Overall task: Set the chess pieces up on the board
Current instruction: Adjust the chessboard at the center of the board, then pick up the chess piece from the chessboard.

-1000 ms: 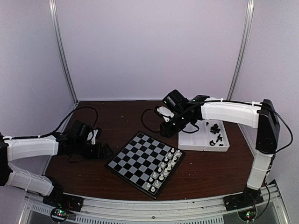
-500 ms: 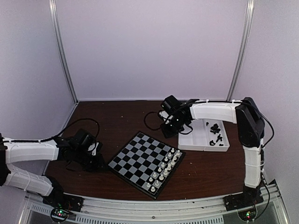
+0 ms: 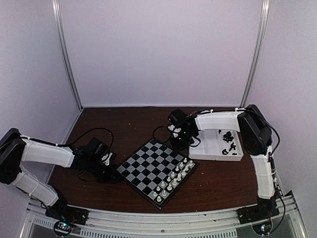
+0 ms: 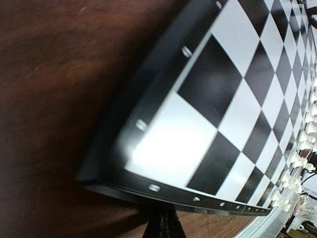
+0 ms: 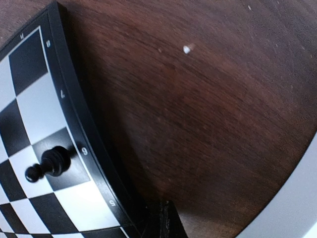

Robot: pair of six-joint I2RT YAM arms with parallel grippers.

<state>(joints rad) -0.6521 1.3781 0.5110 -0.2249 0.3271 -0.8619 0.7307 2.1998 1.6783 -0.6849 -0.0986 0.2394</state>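
Chessboard (image 3: pixel 143 171): black and light-grey checks, thin black frame, set cornerwise.
Left gripper (image 3: pixel 111 167) at its left corner, right gripper (image 3: pixel 177 141) at the middle of its far-right edge — both clenched, grasping nothing.
One black pawn (image 5: pixel 48 166) on an edge square; other black chessmen (image 3: pixel 229 141) in the white compartment tray (image 3: pixel 213 154).
Step, judged: squaring the board.
Next — right jaws must open over the tray and pinch one tiny piece.

Pale walls (image 3: pixel 158 49), dark wooden table (image 3: pixel 124 124)
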